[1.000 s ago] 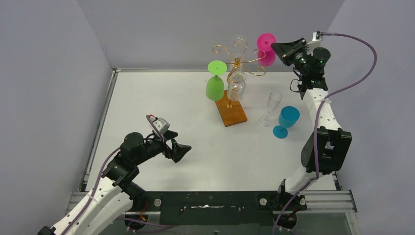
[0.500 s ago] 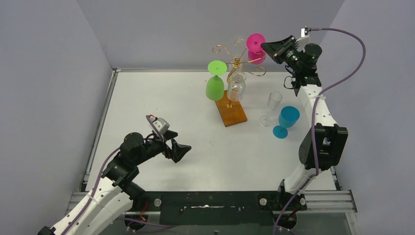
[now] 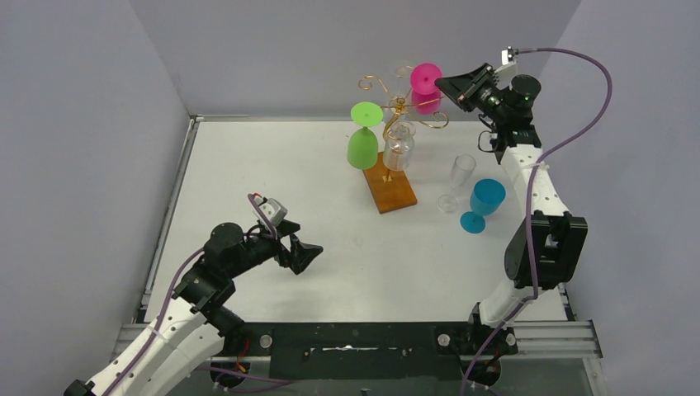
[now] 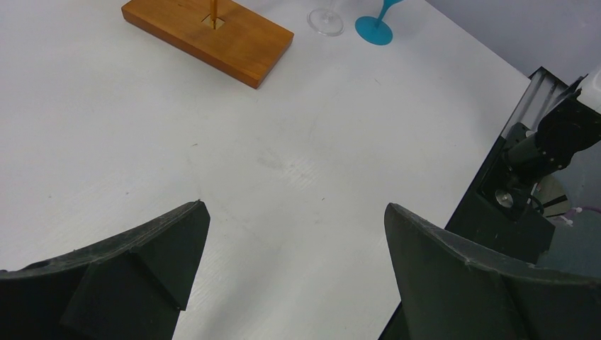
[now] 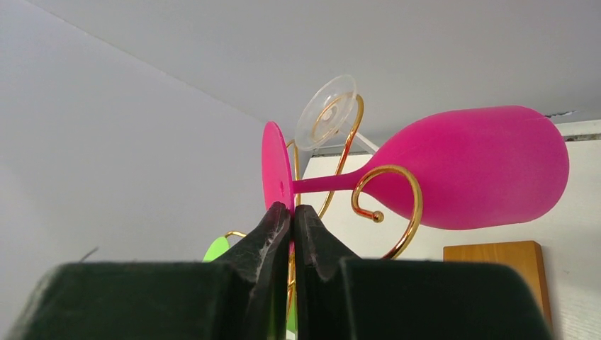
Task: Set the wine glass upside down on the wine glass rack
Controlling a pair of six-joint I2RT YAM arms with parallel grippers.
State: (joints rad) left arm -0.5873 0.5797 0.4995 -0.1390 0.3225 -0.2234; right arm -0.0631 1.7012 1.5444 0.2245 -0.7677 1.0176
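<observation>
On the rack (image 3: 390,188), a green glass (image 3: 361,147) hangs.

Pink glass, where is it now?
In the top view the pink glass is high at the back right, foot up, pinched by the right gripper at the rack's curls.

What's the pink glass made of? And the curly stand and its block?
The pink glass looks like plastic: solid matte colour, not see-through, though tinted glass is possible. The stand seems to be thin metal wire, shiny gold, with bright glints along its curls. The block looks like wood, smooth and orange-brown with faint grain.
</observation>
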